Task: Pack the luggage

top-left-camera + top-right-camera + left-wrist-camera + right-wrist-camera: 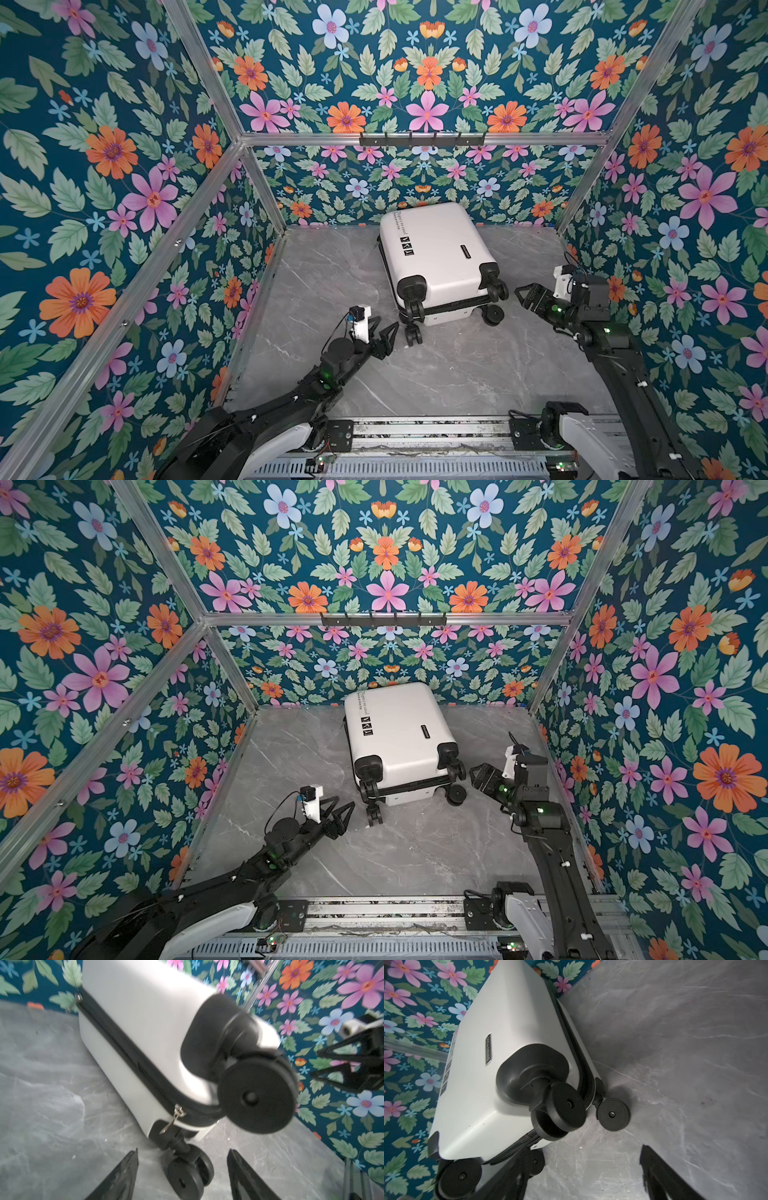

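Left gripper (385, 328) is spread and empty, just short of the near-left wheel (185, 1176). It lines up on the zipper pull (176, 1114), likely the next grab. Right gripper (524, 295) is also spread and empty, at 4 o'clock of the luggage (432, 249). Luggage lies flat and zipped at the table's 12 o'clock, wheels toward 6, top end near the back wall (353, 187). Table (457, 374) is open from 5 to 9 o'clock, tight at 12.

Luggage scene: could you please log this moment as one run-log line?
luggage: lid down, flat on table | left pincer: open, empty, near luggage | right pincer: open, empty, near luggage
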You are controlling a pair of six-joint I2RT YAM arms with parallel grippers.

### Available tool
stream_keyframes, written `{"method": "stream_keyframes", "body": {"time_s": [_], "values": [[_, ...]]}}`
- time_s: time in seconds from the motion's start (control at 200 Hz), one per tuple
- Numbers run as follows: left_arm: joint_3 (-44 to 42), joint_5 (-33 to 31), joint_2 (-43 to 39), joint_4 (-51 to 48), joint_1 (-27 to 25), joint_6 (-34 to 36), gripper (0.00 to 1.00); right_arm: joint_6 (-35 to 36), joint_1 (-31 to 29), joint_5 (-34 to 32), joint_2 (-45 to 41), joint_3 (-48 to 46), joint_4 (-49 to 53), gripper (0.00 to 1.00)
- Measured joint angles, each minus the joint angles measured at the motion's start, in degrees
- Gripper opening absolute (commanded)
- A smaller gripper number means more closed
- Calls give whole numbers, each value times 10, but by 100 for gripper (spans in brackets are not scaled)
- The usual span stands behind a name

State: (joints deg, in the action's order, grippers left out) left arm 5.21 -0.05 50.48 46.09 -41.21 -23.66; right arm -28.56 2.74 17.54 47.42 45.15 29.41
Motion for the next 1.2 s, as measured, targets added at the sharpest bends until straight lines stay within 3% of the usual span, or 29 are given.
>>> {"method": "stream_keyframes", "body": {"time_s": [0.135, 0.27, 0.44, 0.525, 0.685, 0.91, 1.2], "values": [[25, -53, -74, -81, 0, -5, 99, -8, 0, -40, -72, -35, -7, 99], [30, -110, -97, -148, 1, -23, 99, -12, 0, -58, -90, -48, -22, 99], [-17, -75, -83, -131, 1, 16, 99, -10, 0, -51, -61, -45, -25, 92], [-46, -55, -53, -92, 0, 37, 95, -7, 0, -32, -47, -42, -26, 83], [-45, -25, 49, 3, 0, 83, 77, -8, 0, 15, -4, -36, -31, 82], [-29, -8, 203, 139, 0, 137, 73, -25, 0, 78, 15, -51, -52, 74], [23, 0, 313, 234, 10, 192, 69, -29, 0, 99, -13, -55, -51, 73]]}}
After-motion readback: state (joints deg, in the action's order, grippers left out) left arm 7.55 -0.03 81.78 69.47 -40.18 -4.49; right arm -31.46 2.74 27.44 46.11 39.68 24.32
